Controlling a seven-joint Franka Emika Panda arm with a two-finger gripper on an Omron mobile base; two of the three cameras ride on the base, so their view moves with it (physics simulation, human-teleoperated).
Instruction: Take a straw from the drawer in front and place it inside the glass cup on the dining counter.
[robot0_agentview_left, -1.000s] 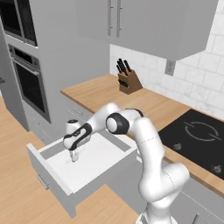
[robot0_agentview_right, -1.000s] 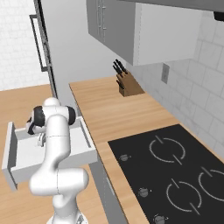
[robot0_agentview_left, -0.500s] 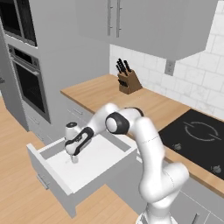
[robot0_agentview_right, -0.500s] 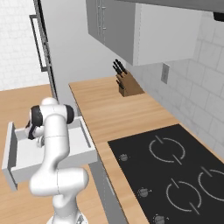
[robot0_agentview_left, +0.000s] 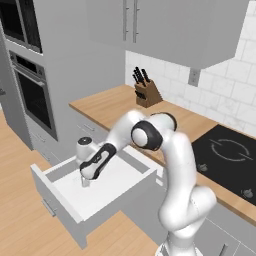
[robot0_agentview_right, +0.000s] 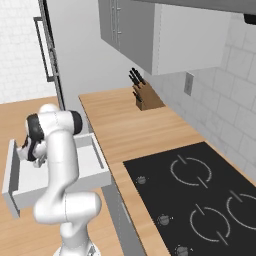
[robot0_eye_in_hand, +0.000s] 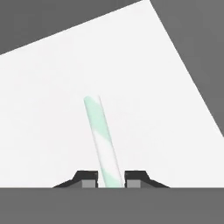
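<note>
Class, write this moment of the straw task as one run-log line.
phase: pick | gripper: either side of straw, grip unclear | place: inside open drawer | cup: not reached

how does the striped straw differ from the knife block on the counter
The pale green and white striped straw is a slim tube; the brown wooden knife block is a chunky wedge with dark handles sticking out. The straw sits between the claw fingertips over the white inside of the open grey drawer; the block stands on the wood counter by the tiled wall.
</note>
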